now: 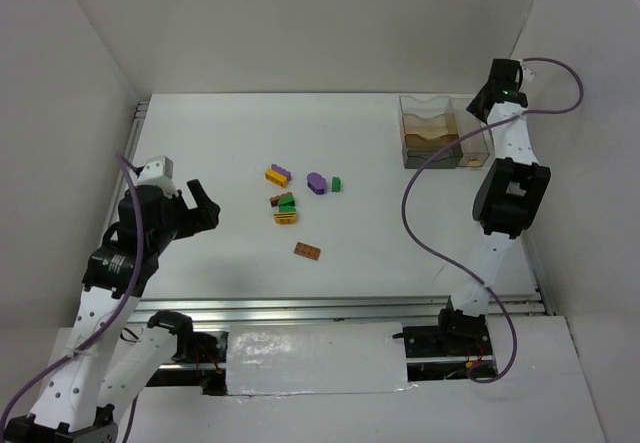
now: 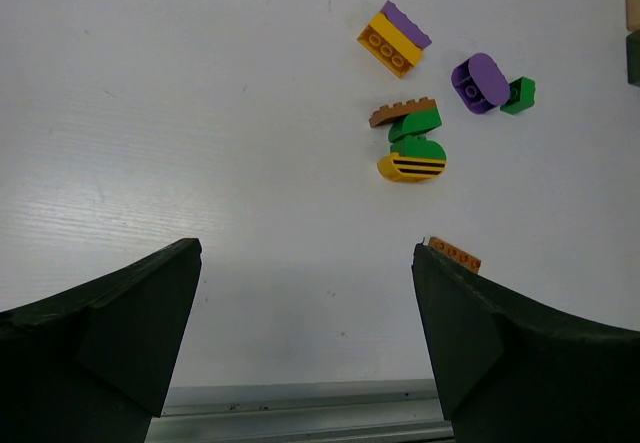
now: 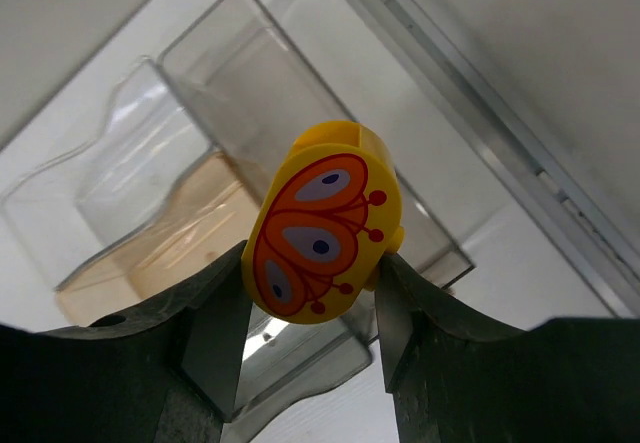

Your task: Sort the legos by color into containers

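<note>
Several legos lie mid-table: a yellow-and-purple pair (image 1: 277, 173) (image 2: 392, 38), a purple oval (image 1: 317, 182) (image 2: 477, 83), a small green brick (image 1: 337, 184) (image 2: 518, 94), a brown-green-yellow cluster (image 1: 285, 208) (image 2: 410, 143) and a flat reddish brown plate (image 1: 308, 251) (image 2: 455, 255). My left gripper (image 1: 205, 208) (image 2: 307, 251) hovers open and empty left of them. The clear containers (image 1: 445, 133) (image 3: 200, 93) stand at the back right. Over them my right gripper (image 1: 480, 108) (image 3: 312, 263) is shut on a yellow lego with an orange butterfly print (image 3: 322, 223).
A metal rail (image 1: 340, 308) runs along the table's near edge, with a white sheet (image 1: 315, 358) below it. White walls close in the left, back and right sides. A purple cable (image 1: 415, 213) loops beside the right arm.
</note>
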